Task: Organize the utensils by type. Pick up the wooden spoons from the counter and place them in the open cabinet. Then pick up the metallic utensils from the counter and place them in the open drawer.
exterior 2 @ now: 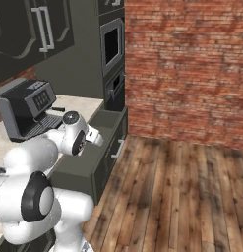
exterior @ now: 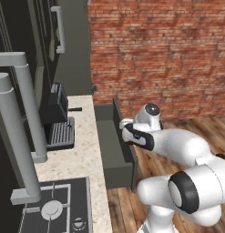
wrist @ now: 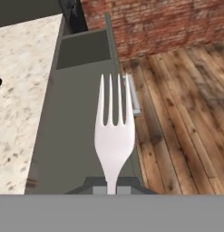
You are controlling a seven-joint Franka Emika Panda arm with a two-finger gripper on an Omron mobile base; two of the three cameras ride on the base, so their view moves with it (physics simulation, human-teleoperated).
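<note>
The fingers (wrist: 111,190) are clamped on the handle end of the small thin white fork (wrist: 114,136), held tines forward above the wide shallow dark grey drawer (wrist: 81,127); it looks light, stiff and slick, so gripping the narrow handle seems wise.

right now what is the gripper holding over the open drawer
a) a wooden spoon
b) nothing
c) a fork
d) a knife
c, the hand view shows the gripper shut on the handle of a white fork, tines pointing away, above the grey drawer.
</note>
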